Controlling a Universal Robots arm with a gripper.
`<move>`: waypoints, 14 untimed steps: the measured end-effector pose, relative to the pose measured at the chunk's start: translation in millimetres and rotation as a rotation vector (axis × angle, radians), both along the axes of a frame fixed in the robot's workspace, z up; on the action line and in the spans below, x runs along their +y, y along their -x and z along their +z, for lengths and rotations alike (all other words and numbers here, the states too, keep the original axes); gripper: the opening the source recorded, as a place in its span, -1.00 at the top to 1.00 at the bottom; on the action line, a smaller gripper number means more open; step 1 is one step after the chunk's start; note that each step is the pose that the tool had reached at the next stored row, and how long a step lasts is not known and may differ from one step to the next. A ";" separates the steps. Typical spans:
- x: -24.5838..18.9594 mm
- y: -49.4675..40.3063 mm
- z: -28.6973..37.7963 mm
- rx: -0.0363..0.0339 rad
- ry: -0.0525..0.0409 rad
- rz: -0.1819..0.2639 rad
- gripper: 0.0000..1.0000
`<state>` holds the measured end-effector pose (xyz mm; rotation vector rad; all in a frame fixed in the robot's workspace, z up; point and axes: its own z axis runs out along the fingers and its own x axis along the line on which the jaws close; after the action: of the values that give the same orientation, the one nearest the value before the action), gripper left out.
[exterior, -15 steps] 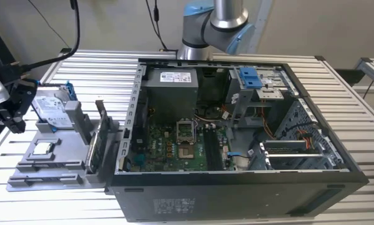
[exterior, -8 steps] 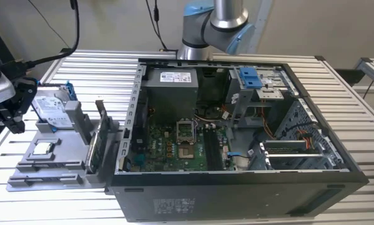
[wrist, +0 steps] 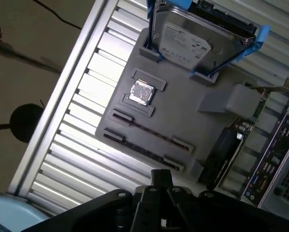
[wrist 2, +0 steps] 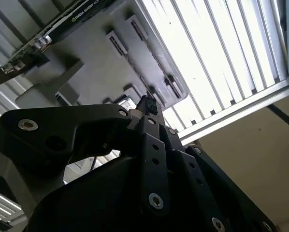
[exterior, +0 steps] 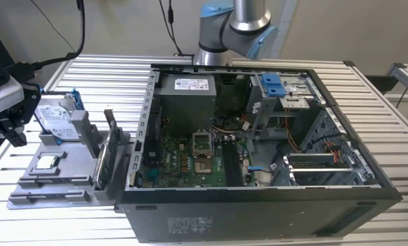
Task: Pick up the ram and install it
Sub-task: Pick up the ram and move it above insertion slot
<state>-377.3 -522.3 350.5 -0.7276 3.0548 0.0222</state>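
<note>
The ram (wrist: 147, 131) is a slim dark stick lying flat between end clips on the grey holder tray (wrist: 193, 121), near the tray's outer edge. My gripper (wrist: 161, 175) hovers above the slatted table just outside that edge, a short way from the ram and not touching it. Its black fingers meet at the tip with nothing between them. In the exterior view the gripper (exterior: 16, 137) hangs at the far left, beside the tray (exterior: 67, 154). In the second wrist view the gripper (wrist 2: 147, 103) tip points toward the tray (wrist 2: 86, 63).
On the tray sit a silver hard drive with blue rails (exterior: 54, 123), a small square chip (exterior: 46, 162) and an upright green card (exterior: 108, 154). The open computer case (exterior: 258, 210) with its green motherboard (exterior: 190, 159) lies at the exterior view's centre. The arm's base (exterior: 234, 25) stands behind it.
</note>
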 end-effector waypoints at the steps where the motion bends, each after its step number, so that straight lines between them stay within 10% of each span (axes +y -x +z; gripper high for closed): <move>1: 0.0 0.0 0.0 0.0000 0.0010 0.017 0.79; 14: 0.0 0.0 0.0 0.0002 0.0185 0.245 0.79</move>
<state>-377.3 -522.2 350.4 -1.0978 2.9488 -0.0059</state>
